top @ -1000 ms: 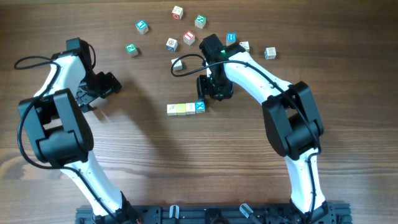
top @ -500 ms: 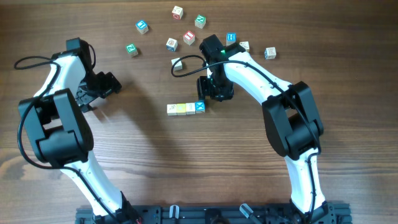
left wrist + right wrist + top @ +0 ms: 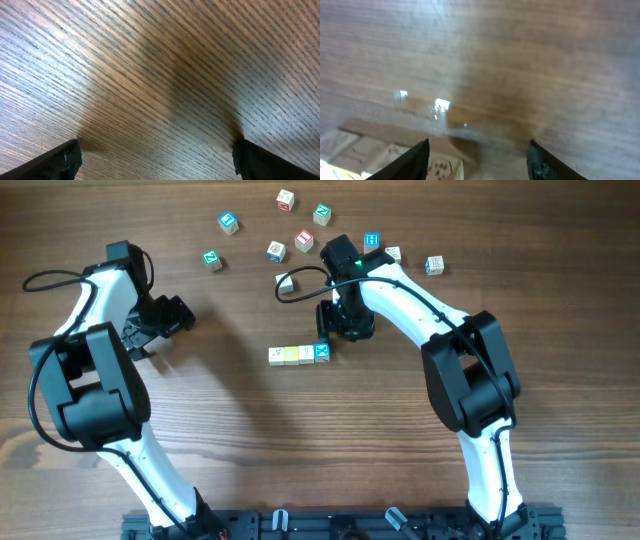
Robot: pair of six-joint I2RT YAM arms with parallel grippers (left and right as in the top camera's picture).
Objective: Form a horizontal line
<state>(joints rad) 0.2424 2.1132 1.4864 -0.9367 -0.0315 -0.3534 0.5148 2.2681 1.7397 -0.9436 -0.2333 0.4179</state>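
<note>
A short row of four blocks [image 3: 299, 354] lies on the table's middle: a pale one, a yellowish one, another pale one and a blue one [image 3: 321, 352] at its right end. My right gripper [image 3: 343, 325] is open and empty just above and right of the blue block; its wrist view is blurred, with pale block tops [image 3: 395, 160] at the lower left. My left gripper [image 3: 172, 318] is open and empty at the far left; its wrist view shows only bare wood.
Several loose blocks lie scattered at the back: blue [image 3: 229, 222], green [image 3: 210, 258], white [image 3: 286, 198], green [image 3: 322, 214], red [image 3: 304, 240], pale [image 3: 276, 251], blue [image 3: 372, 242], and one at the right [image 3: 434, 265]. A black cable [image 3: 290, 280] loops by the right arm.
My right gripper has stayed just above the blue block. The row and the left arm have not moved.
</note>
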